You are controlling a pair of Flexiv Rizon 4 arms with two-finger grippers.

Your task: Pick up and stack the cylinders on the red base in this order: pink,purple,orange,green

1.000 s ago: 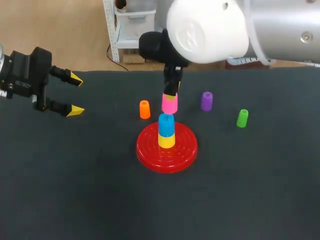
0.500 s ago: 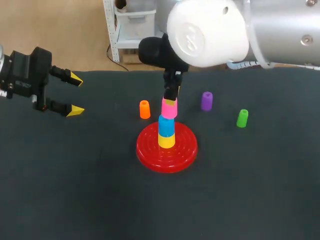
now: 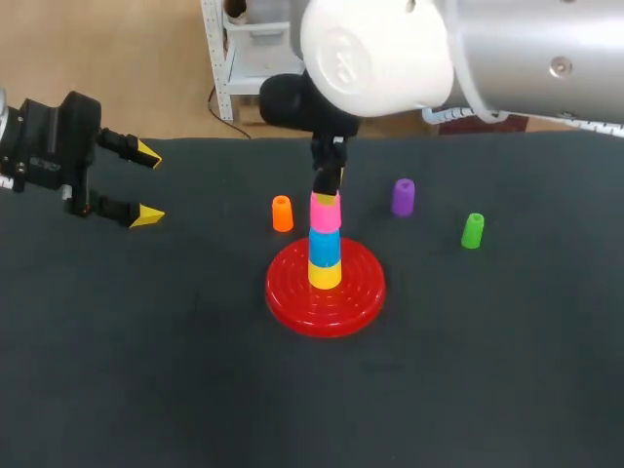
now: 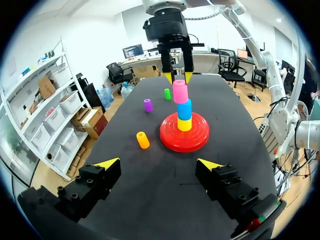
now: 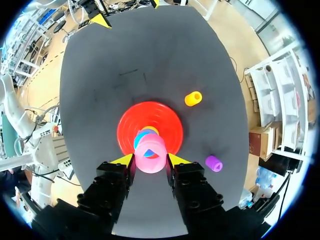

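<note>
From above, the right gripper [image 3: 327,187] clasps the pink cylinder [image 3: 325,212], held just over the blue-and-yellow stack [image 3: 325,258] on the base [image 3: 292,302] in the middle of the table [image 3: 117,370]; the left gripper [image 3: 146,185] hangs wide open and empty near its left edge. The left wrist view shows the same (orange cylinder [image 4: 143,140] nearest ahead). The right wrist view shows both fingers [image 5: 117,175] against the pink cylinder's sides.

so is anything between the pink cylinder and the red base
Yes. A blue cylinder stacked on a yellow cylinder stands on the red base; the pink cylinder, in the right hand, is just over the blue one.
</note>
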